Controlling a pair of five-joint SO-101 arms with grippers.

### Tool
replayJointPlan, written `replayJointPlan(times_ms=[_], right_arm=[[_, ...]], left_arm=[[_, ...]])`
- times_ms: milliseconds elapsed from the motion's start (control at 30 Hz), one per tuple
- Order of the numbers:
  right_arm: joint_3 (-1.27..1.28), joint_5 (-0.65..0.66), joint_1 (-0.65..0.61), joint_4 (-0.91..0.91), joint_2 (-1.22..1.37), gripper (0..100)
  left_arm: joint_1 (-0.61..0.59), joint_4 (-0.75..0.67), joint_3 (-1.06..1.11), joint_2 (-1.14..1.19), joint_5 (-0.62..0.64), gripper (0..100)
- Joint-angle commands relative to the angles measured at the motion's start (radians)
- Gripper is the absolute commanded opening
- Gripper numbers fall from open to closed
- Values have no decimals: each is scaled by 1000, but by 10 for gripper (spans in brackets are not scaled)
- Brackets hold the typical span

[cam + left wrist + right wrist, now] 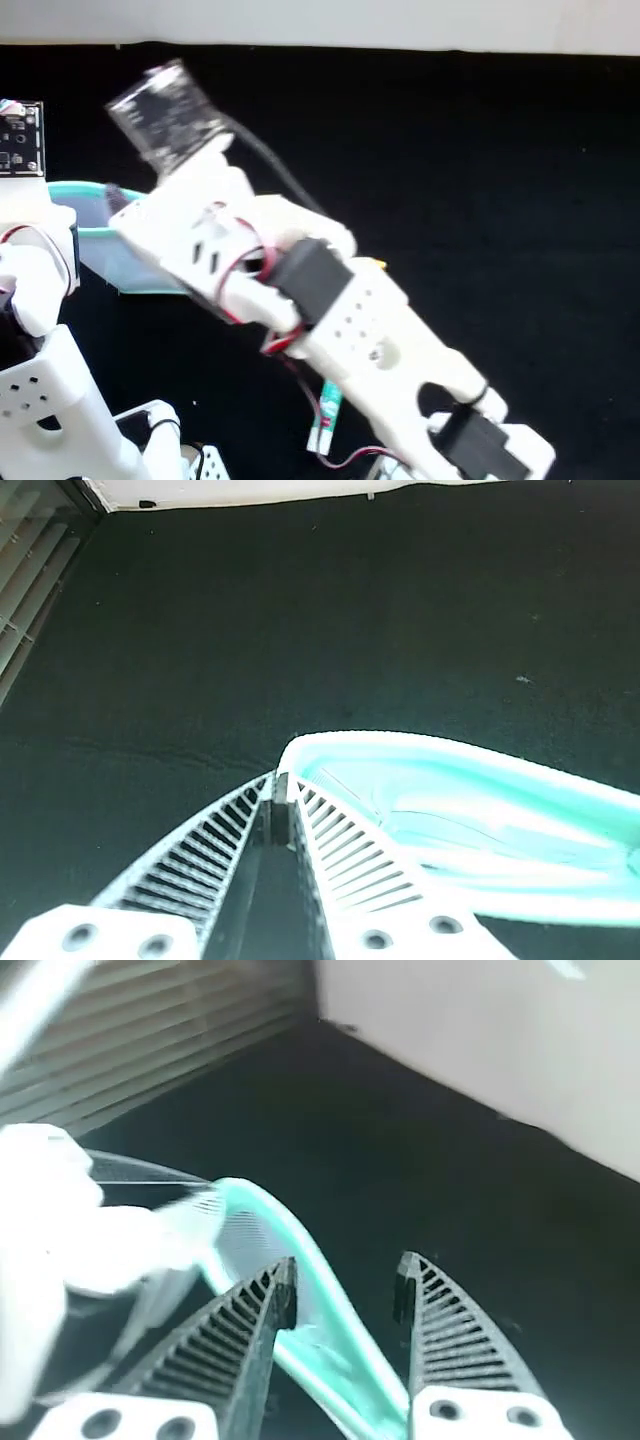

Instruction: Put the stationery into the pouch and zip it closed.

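Note:
A teal-rimmed translucent pouch (100, 245) lies at the left of the black table. My left gripper (280, 792) is shut on the end of the pouch's rim (330, 745), and the pouch mouth (470, 825) gapes beside it. My right gripper (345, 1290) is open just above the pouch rim (290, 1250), which runs between its fingers. The right arm (330, 310) stretches from the bottom right across to the pouch. A slim green-and-white stationery piece (325, 412) lies on the table, partly under that arm.
The left arm's base (50, 390) stands at the bottom left. A cable (280, 175) trails from the right wrist camera (170, 112). The black cloth (500, 180) extends to the right and back, ending at a white wall.

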Motion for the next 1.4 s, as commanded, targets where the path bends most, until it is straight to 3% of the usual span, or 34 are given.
replayJointPlan(times_ms=[0, 100, 200, 367, 467, 633, 733, 900, 1033, 1367], right_arm=[[-31, 0, 176, 91, -91, 170], [-31, 3, 351, 209, -113, 170], [-30, 138, 481, 340, -104, 170], [-30, 465, 570, 601, -84, 170], [-4, 453, 573, 743, -65, 170], [323, 216, 518, 702, -31, 170], [521, 196, 417, 624, 16, 170], [786, 344, 275, 461, 31, 170], [886, 446, 269, 418, -7, 170], [969, 980, 613, 283, -96, 170]], left_arm=[[-8, 3, 7, 10, 11, 7], [-8, 3, 10, 10, 11, 7], [-8, 2, 15, 10, 11, 7], [-8, 0, 15, 10, 11, 7], [-8, 3, 15, 10, 11, 7], [-8, 0, 15, 10, 9, 7], [-8, 0, 15, 10, 9, 7], [-8, -2, 15, 10, 6, 7], [-8, -2, 15, 10, 6, 7], [-8, -2, 15, 10, 6, 7]])
